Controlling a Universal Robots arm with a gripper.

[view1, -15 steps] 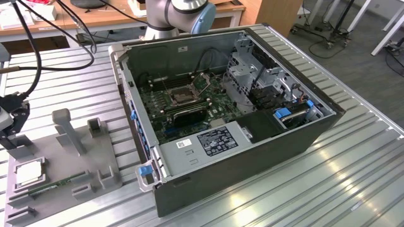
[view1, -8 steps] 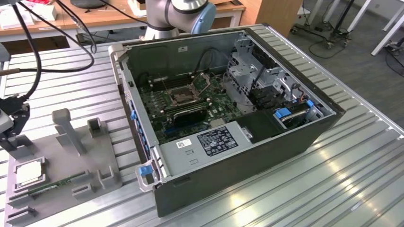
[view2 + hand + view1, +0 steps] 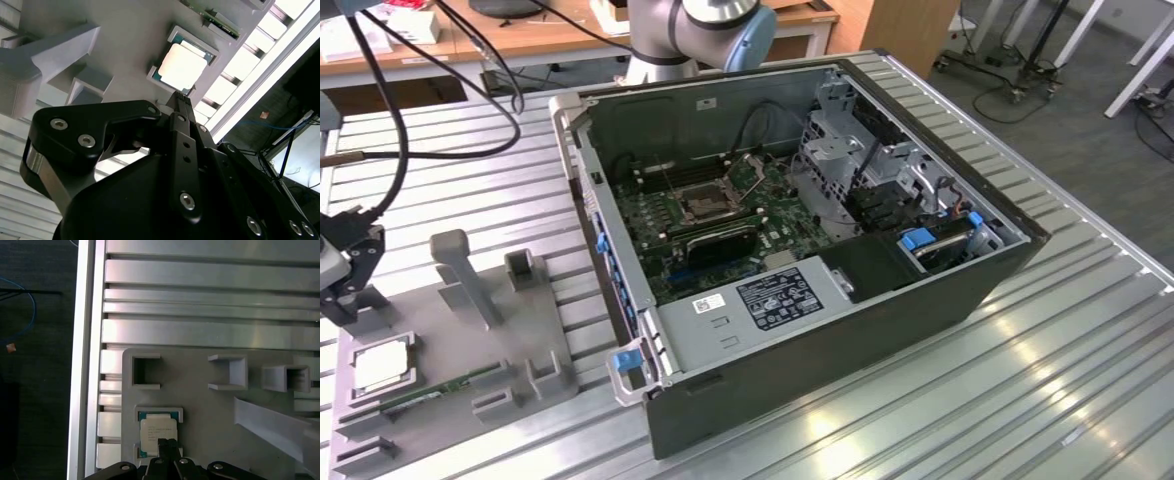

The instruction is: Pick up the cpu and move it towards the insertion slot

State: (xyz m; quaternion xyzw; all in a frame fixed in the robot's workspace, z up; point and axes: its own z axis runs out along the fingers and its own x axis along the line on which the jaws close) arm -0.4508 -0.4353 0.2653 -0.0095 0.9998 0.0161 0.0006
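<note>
The cpu (image 3: 380, 365), a small pale square chip, lies flat in a recess of the grey tray (image 3: 520, 335) at the exterior view's left. My gripper (image 3: 339, 305) hangs just above the tray, a little beyond the cpu. Both wrist views show the cpu (image 3: 158, 432) (image 3: 182, 65) right in front of the gripper (image 3: 168, 444) (image 3: 181, 97), whose thin black fingers are pressed together with nothing between them. The insertion slot (image 3: 707, 203), a dark square socket with a metal frame, sits on the green motherboard inside the open computer case, well off to the exterior view's right of the gripper.
The open computer case (image 3: 854, 330) stands mid-table with drive cages and cables inside. The tray carries upright grey posts (image 3: 460, 275) and a green memory stick (image 3: 434, 392). The ribbed metal table (image 3: 1014, 400) ends close to the tray (image 3: 200, 410). My arm's base (image 3: 694, 30) rises behind the case.
</note>
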